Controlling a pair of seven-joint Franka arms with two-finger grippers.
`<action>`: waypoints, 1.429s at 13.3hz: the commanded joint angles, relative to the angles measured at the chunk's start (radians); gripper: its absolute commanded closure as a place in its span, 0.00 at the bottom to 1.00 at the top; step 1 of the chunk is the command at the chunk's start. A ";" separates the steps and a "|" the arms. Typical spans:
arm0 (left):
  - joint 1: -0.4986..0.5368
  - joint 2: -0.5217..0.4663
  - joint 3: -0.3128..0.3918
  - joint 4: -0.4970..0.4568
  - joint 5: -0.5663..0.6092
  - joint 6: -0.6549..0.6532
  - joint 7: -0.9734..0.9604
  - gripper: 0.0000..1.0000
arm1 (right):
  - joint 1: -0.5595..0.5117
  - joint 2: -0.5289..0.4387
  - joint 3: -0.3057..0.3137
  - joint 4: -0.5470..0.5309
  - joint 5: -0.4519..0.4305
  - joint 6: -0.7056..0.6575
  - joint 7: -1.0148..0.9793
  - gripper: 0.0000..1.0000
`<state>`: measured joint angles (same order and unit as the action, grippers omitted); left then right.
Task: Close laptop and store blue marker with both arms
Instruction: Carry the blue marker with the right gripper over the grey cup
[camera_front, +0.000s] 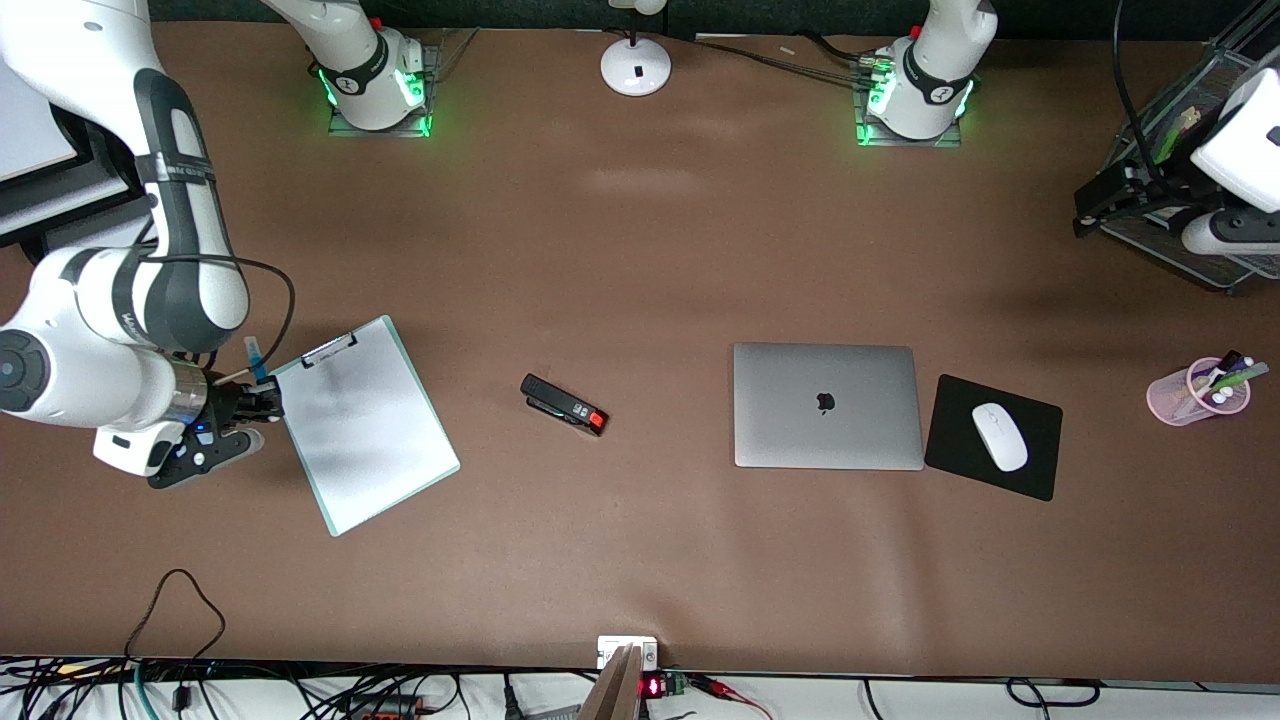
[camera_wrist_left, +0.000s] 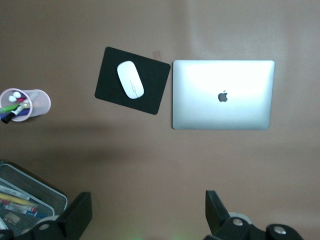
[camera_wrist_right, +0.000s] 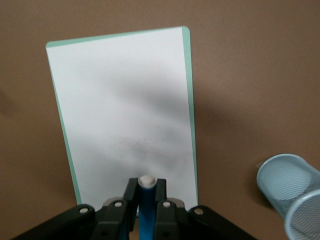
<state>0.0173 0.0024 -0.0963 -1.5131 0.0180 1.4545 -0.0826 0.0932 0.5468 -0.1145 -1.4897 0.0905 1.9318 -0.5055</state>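
**Laptop shut, marker in hand, storage step pending**

Landmark: clipboard (camera_front: 362, 423).

- Laptop (camera_front: 827, 405) lies on the desk (camera_front: 640, 250), lid down, logo up, well apart from the clipboard toward the left arm's end. Mouse pad (camera_front: 993, 436) with white mouse (camera_front: 999, 436) just beside it. Closing step looks done.
- Right end effector (camera_front: 262, 398) sits over the clip corner of the clipboard, fingers pressed together, pinching the blue marker (camera_wrist_right: 146, 210). Marker stands between the fingers, white end showing in the right wrist view.
- Left end effector (camera_wrist_left: 147, 212) hangs high near the mesh tray, fingers spread, nothing held. That arm is still moving.
- Light-blue mesh cup (camera_wrist_right: 288, 187) shows in the right wrist view beside the clipboard; hidden under the arm in the front view. Pink pen cup (camera_front: 1198, 391) stands far from the clipboard, at the left arm's end.

Judgement: store step in hand. Next move calls for carrying the marker over a cup, aligning upright above the opening, then releasing. Which cup is the target, I cannot tell. Risk: marker clips the rim and tips the cup.
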 joint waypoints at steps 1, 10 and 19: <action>-0.005 -0.093 0.010 -0.126 -0.020 0.041 0.027 0.00 | 0.000 -0.033 0.003 0.025 0.000 -0.022 -0.091 1.00; -0.008 -0.125 0.000 -0.173 -0.026 0.098 0.027 0.00 | -0.078 -0.113 0.010 0.026 0.037 0.022 -0.626 1.00; -0.011 -0.111 -0.003 -0.179 -0.027 0.102 0.029 0.00 | -0.167 -0.110 0.010 0.028 0.310 -0.072 -1.371 1.00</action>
<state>0.0103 -0.0984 -0.1041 -1.6738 0.0111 1.5417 -0.0736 -0.0468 0.4470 -0.1177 -1.4565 0.3404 1.9162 -1.7328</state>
